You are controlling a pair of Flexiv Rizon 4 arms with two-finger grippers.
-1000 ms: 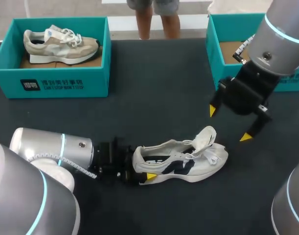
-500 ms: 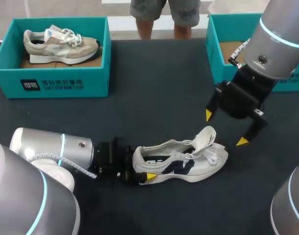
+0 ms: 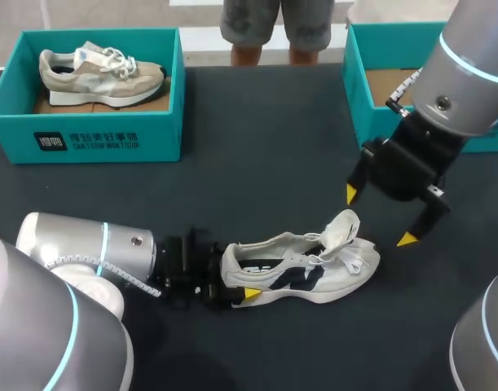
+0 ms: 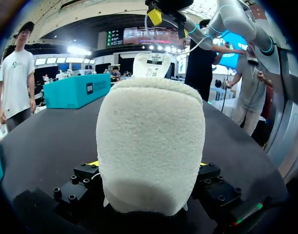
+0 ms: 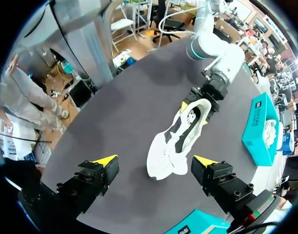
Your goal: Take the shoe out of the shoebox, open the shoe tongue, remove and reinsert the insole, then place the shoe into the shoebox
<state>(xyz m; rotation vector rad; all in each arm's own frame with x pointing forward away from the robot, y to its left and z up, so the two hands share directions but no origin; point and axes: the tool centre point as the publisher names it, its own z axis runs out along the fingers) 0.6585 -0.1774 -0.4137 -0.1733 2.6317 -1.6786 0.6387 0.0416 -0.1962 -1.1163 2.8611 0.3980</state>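
Head view: left claw (image 3: 234, 279) around heel of white shoe (image 3: 310, 273).

The left teal shoebox (image 3: 94, 122) carries on its front wall a dark logo square (image 3: 50, 141) and two lines of dark print (image 3: 100, 140), the characters too small to make out. The right teal shoebox (image 4: 73, 92) bears a dark logo patch (image 4: 90, 88), also unreadable. The white shoe (image 3: 346, 269) has a dark emblem (image 3: 301, 279) on its side. Its tongue (image 4: 151, 70) has a white label (image 4: 154, 61) with a black bar and tiny, illegible print.
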